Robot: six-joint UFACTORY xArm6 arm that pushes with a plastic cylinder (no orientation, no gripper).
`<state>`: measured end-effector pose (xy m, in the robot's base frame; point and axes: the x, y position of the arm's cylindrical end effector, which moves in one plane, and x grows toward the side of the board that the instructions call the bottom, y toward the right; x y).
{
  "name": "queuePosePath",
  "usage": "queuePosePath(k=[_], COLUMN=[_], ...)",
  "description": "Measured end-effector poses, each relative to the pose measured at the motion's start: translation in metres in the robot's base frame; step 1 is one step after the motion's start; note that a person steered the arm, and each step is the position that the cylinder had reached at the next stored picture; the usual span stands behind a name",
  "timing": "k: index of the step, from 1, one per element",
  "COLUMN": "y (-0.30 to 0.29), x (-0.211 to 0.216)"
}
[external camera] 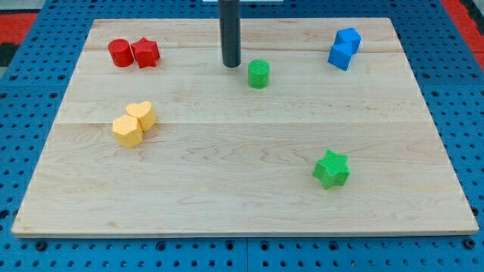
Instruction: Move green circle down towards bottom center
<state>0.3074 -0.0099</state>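
We see the green circle (259,73) near the table's (227,196) top centre, our tip (231,65) just beside it at ten o'clock, apart. Our tool, a plain rod, holds nothing.

Tip (231,65) just left of grn circle (259,73)

A lab bench: wooden board (242,189) of coloured blocks on blue perforated table (461,113).
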Motion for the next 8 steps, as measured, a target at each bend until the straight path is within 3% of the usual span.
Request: queuePosePath(k=[2, 8], y=[0.035, 0.088], x=[0.014, 0.158])
